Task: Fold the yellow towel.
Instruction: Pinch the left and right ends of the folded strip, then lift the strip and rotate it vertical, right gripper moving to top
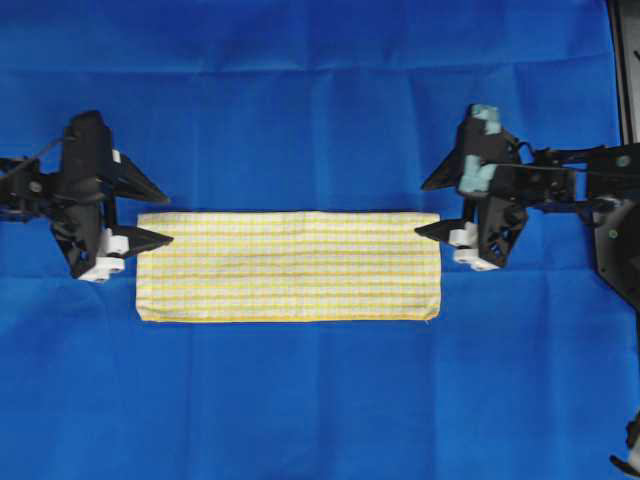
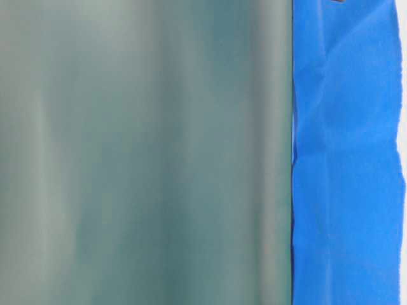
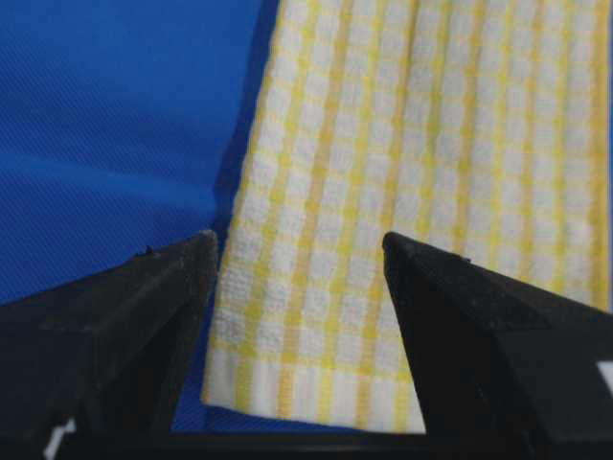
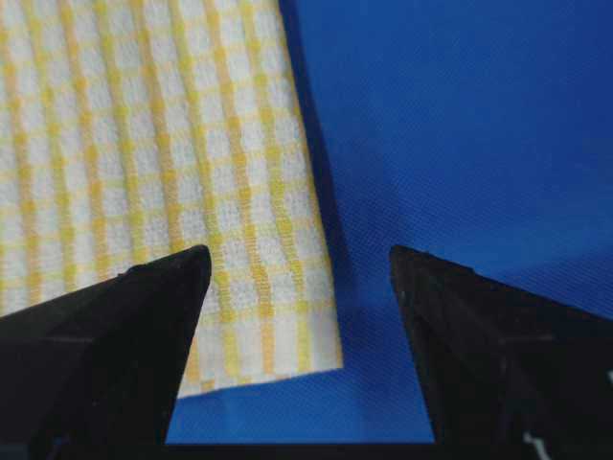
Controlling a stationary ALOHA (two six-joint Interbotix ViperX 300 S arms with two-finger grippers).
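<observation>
We see the left gripper (image 1: 168, 214) level at the left end of the yellow towel (image 1: 288, 266), its jaws spread and holding nothing; the right gripper (image 1: 420, 208) mirrors it at the right end, jaws equally apart and empty; the towel lies flat as a long folded strip on the blue sheet (image 1: 320, 400); a blurred grey-green surface (image 2: 146, 152) blocks most of the table-level view.
</observation>
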